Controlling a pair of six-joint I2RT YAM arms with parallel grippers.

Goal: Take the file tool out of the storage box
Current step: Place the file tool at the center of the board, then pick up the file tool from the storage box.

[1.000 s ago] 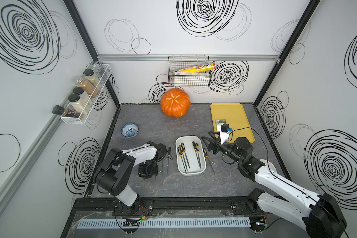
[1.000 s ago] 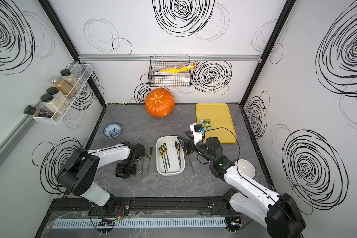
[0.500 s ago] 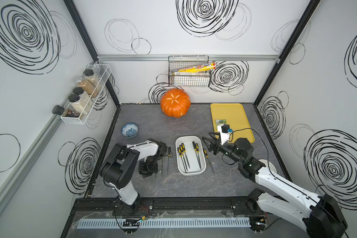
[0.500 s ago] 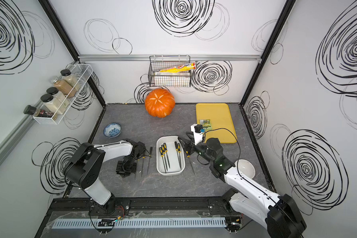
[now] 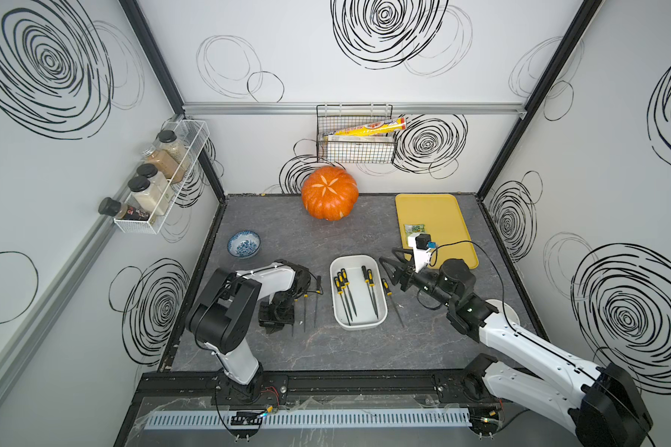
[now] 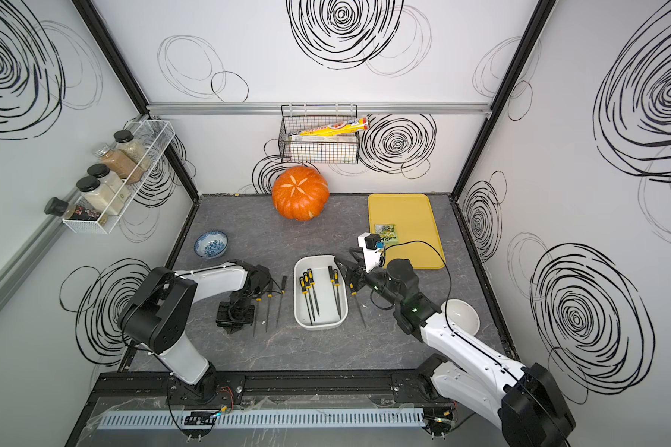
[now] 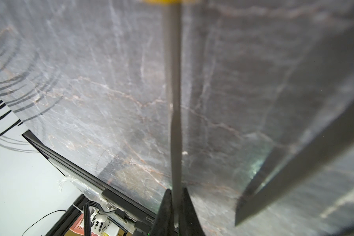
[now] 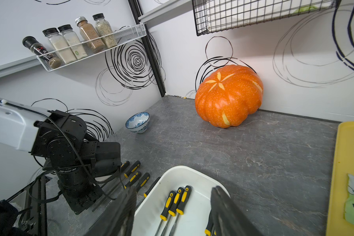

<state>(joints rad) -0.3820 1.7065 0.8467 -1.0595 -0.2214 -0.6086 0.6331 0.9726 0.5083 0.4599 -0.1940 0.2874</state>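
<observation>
White storage box (image 5: 360,309) sits mid-surface (image 5: 326,348), five files (image 5: 343,288) inside. Left gripper (image 7: 175,194) fingers are clamped on the thin shaft of the file tool (image 7: 173,81), outside the box at its 9 o'clock, beside loose files (image 5: 317,302). Right gripper (image 8: 173,212) fingers are apart over the box's 3 o'clock rim; one file (image 5: 394,305) lies on the surface there.

- We see an orange pumpkin (image 5: 329,192) at the back wall.
- We find a green packet (image 5: 415,229) on the yellow tray (image 5: 432,209).
- We note a blue patterned bowl (image 5: 243,244).
</observation>
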